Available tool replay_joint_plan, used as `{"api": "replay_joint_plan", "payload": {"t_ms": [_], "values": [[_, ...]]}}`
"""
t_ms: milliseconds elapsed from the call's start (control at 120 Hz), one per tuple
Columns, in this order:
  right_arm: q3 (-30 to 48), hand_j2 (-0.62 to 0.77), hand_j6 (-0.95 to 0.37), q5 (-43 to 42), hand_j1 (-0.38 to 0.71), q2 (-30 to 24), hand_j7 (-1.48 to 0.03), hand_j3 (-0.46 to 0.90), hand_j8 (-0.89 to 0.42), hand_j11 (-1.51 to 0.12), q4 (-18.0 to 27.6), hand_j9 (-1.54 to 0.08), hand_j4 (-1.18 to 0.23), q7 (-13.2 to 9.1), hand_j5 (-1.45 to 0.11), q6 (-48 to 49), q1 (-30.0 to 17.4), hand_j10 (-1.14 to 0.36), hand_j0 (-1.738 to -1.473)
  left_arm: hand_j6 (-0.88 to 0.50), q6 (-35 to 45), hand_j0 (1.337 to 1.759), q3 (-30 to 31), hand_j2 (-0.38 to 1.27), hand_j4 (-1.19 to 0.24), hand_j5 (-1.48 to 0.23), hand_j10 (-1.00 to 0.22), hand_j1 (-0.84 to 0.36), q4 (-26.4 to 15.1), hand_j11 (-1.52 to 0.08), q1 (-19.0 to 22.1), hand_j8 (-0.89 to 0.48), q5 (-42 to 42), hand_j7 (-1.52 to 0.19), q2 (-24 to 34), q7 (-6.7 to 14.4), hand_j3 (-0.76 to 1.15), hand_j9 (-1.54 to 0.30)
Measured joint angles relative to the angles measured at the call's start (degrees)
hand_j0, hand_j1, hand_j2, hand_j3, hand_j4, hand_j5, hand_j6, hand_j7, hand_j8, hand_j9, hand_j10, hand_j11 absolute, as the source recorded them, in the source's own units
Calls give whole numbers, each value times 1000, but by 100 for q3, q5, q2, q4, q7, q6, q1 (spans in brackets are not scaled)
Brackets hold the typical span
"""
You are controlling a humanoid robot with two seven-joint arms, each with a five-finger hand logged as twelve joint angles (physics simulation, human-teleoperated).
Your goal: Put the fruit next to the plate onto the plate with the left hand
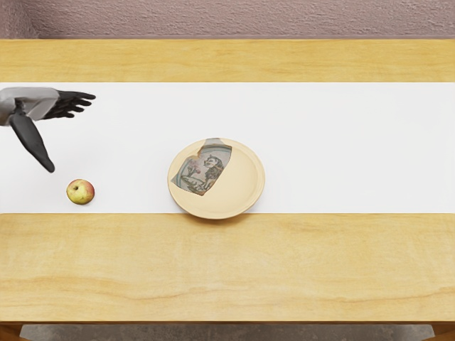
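Head view. Left hand (39, 110) enters at the picture's left edge; only the wrist shows, the arm behind it is cut off by the frame. Palm is grey and hard-shelled, the fingers (75, 99) black and slender, jointed. Fingers released: stretched out flat and slightly fanned, grasping nothing, with the thumb splayed away from them as a long dark taper. Apple (80, 192) sits on the worktop (227, 270), small, round, yellow-green with a red blush; stem end too small to make out. It lies just past the thumb tip toward the near edge, apart from it, no contact, and well clear of the four outstretched fingers. Plate (245, 181) is round, shallow, pale cream, smooth rim; it stands well apart from the fingertips, off in the direction they point and nearer the viewer. An irregular patch on the plate's inner face carries a grey-blue drawing with a touch of red, its subject unclear. Apple is beside the plate, not on it, with bare cloth between. Both rest on a white strip (341, 142), matte and unwrinkled, that runs across the light, grained wood. Rough mauve wall (227, 18) behind.
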Motion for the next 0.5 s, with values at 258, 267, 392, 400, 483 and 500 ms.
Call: {"api": "replay_joint_plan", "payload": {"t_ms": [258,267,392,400,483,500], "values": [[3,-3,-13,0,-333,0,-17,0,-13,-17,3,-17,-13,0,-17,2,-5,-13,-1658,-5,-1,1658,-15,1,-4,-1,-4,349,-10,0,-136,-5,-1188,0,3,1409,0,0],[3,-3,-13,0,-333,0,-17,0,-13,-17,3,-17,-13,0,-17,2,-4,-13,-1658,-5,-2,1658,-18,1,-5,-1,-4,349,-10,0,-158,-5,-1197,0,2,1460,0,0],[8,-3,-13,0,-333,0,-17,0,-13,-17,3,-17,-13,0,-17,5,2,-13,-1658,-5,-2,1658,-52,1,-4,-1,-3,349,-127,0,-632,-5,-1149,0,-186,2801,0,0],[8,-3,-13,0,-333,0,-17,0,-13,-17,3,-17,-13,0,-17,5,3,-13,-1658,-5,-2,1658,-54,1,-4,-1,-3,349,-165,0,-649,-4,-1113,0,-193,2878,0,0],[9,-3,-13,0,-333,0,-17,0,-13,-17,3,-17,-13,0,-17,6,7,-13,-1658,-5,-2,1658,-71,0,-4,-1,-3,349,-886,0,-711,-5,-536,0,-214,3385,0,0],[9,-3,-13,0,-333,0,-17,0,-13,-17,3,-17,-13,0,-17,6,8,-13,-1658,-5,-2,1658,-75,0,-4,-1,-3,349,-1017,0,-712,-5,-425,0,-218,3446,0,0]]}}
